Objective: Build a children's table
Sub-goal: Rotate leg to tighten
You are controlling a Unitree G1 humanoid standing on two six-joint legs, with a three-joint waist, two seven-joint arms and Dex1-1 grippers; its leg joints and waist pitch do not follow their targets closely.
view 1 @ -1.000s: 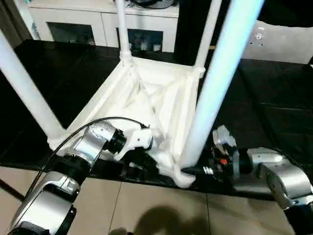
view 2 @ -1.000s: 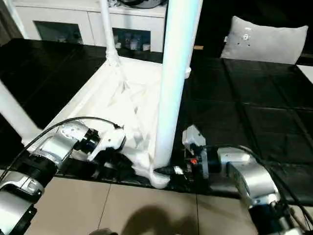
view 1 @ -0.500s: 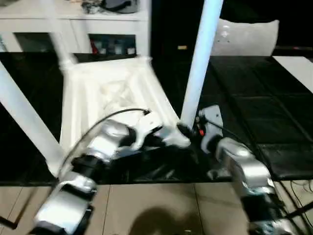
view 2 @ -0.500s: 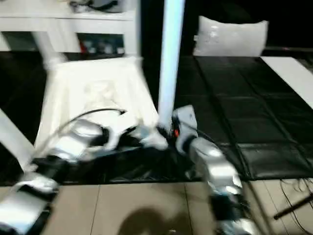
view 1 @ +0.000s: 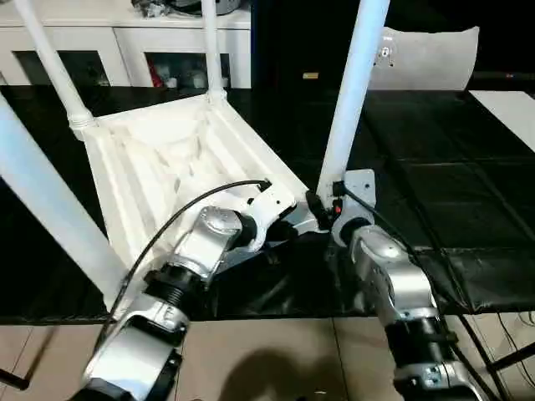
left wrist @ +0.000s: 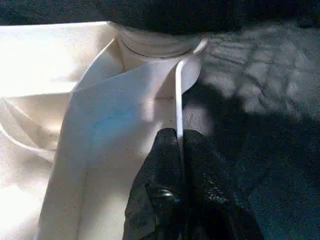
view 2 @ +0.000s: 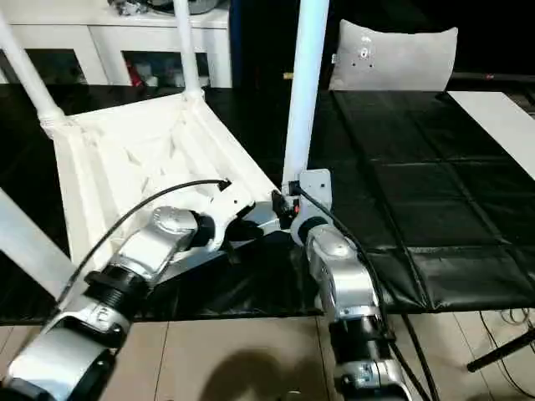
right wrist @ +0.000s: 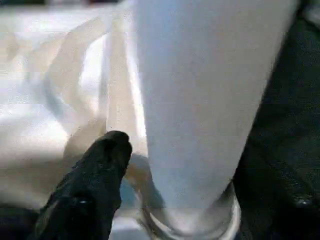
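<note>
White plastic table top (view 1: 175,159) lies upside down, ribbed underside up, on the black quilted mat (view 1: 468,192); four white tube legs stand up from its corner sockets. Near-right leg (view 1: 351,92) rises right by both grippers.

Left gripper (left wrist: 180,145): clenched on the thin rim of the top, near that corner socket; wrist view shows a black finger on each side of the edge. Right gripper (view 1: 322,209) sits just beside the foot of the near-right leg, at the socket. One black fingertip (right wrist: 112,145) shows close to the leg base, apart from the tube; can't tell if the jaws are spread or closed on anything.

Vs. a sec ago: the head view has swung, so most of the shift is camera. Still, the top now sits turned w/ its near-right corner further from the mat's front edge, and the arms have come in close together. Right forearm then lay flat, reaching in from the right; now it points up the picture toward the leg.

Room: the corner is near the mat's front edge, w/ tan floor (view 1: 276,359) beyond. Open mat to the right. Pillow (view 2: 393,54) and white cabinet (view 1: 125,42) at the back, well apart from the grippers.
</note>
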